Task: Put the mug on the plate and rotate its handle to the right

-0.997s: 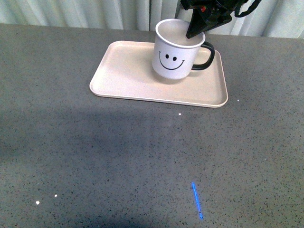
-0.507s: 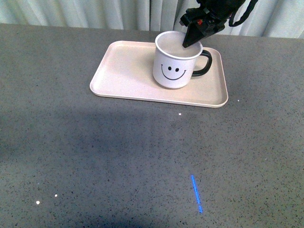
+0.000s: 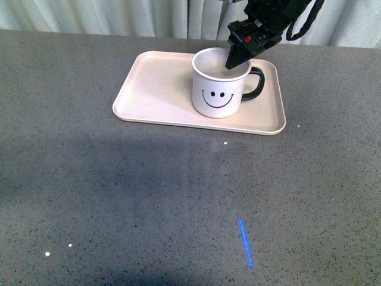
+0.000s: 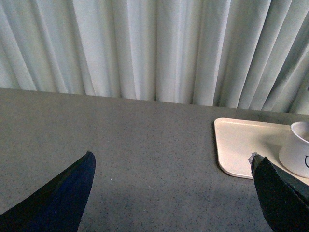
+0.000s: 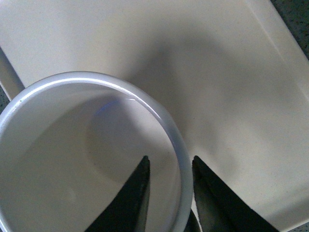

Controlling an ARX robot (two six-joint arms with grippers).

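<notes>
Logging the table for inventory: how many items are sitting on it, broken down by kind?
White cylindrical smiley-face mug with black loop handle: 1
Pale pinkish-beige rectangular plate with low rim: 1
Total: 2

White smiley mug (image 3: pixel 217 86) upright on pinkish-beige plate (image 3: pixel 155 89), toward its 3 o'clock side; black handle (image 3: pixel 255 83) points 3 o'clock.

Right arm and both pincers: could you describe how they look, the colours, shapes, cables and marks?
The right pincer is black, with two slim fingers that taper to points. Its body carries a small red mark, and a black cable loops beside the arm. The left pincer has two dark, curved fingers with a bluish sheen, tapering likewise.
</notes>
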